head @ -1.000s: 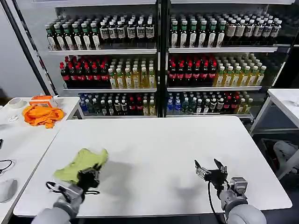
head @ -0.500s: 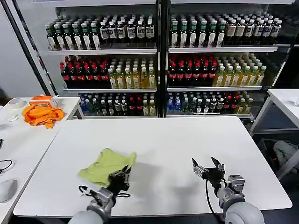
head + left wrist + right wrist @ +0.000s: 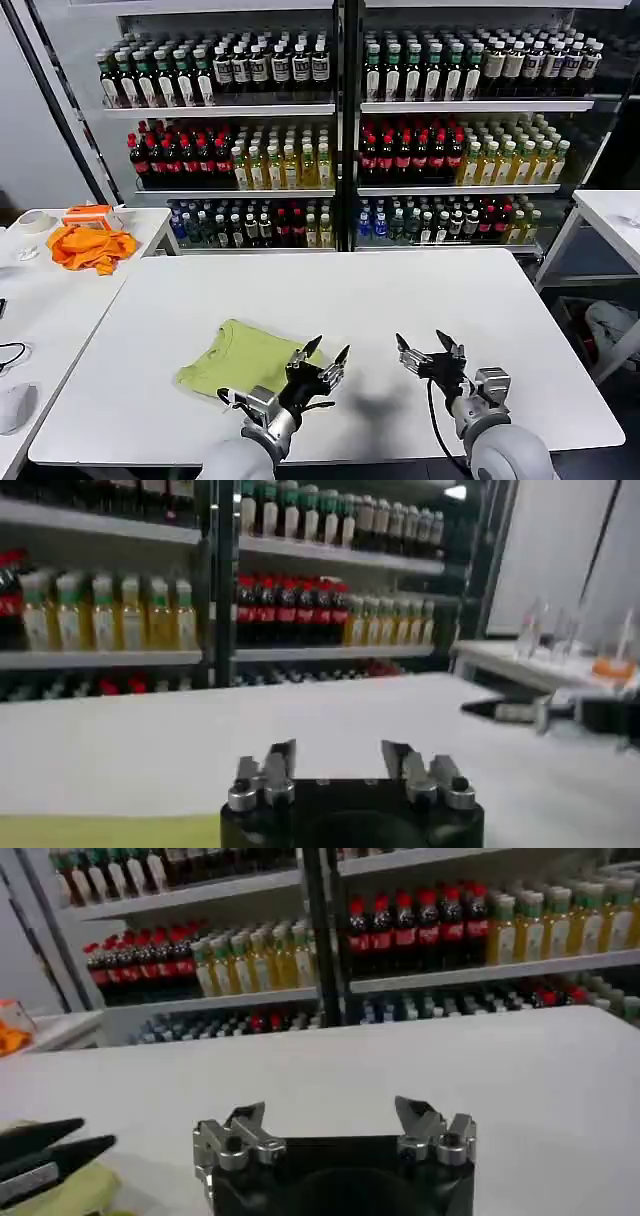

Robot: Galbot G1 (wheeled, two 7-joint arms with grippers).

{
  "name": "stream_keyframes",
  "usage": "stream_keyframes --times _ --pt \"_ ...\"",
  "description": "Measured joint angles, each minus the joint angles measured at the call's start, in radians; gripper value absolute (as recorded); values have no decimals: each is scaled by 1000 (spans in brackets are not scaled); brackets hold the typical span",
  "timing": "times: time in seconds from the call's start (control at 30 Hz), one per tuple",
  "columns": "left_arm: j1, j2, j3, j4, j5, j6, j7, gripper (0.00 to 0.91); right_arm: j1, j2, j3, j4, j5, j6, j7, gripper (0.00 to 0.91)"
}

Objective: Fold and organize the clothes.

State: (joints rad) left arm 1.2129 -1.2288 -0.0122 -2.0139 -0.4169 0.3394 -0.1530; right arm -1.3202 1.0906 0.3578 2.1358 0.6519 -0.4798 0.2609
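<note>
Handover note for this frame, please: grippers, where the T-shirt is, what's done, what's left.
Left gripper: open, empty, at the right edge of the T-shirt.
Right gripper: open, empty, over bare table to the right.
T-shirt: lies released, fairly flat, left of the table's centre, near the front edge.
Done: shirt set down on the table.
Left: tidy the folded shirt.

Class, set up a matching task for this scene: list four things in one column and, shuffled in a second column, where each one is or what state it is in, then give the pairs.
1. lime yellow-green T-shirt
2. bright orange cloth
3. left gripper
4. right gripper

A. open, over bare tabletop
B. on the side table
C. lying on the white table
D. open, at the shirt's edge

Pairs: 1-C, 2-B, 3-D, 4-A
</note>
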Motion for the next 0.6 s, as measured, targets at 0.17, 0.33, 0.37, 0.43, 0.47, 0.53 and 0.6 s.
stream_keyframes --times 0.17,0.33,0.37,0.43,0.47,0.53,0.6 --pt "14 -13 -49 -29 -59 -16 -7 907 29 19 -56 -8 40 -4 12 907" --pt "46 2 -137 -70 -105 -25 -19 907 67 52 -135 -32 86 -8 32 907" --pt "55 7 -161 -78 -115 -28 -23 907 75 60 -155 -39 98 -10 37 907" --pt "72 19 -206 -93 -130 -33 -30 907 90 74 -188 -51 115 -12 45 907" --pt "82 25 -232 -100 -140 -34 -32 907 98 81 -207 -59 125 -13 51 907" --pt "101 36 -279 -111 -155 -37 -35 907 111 97 -240 -75 145 -17 60 907" --pt "118 39 -318 -120 -164 -40 -36 907 124 112 -272 -91 162 -18 69 907"
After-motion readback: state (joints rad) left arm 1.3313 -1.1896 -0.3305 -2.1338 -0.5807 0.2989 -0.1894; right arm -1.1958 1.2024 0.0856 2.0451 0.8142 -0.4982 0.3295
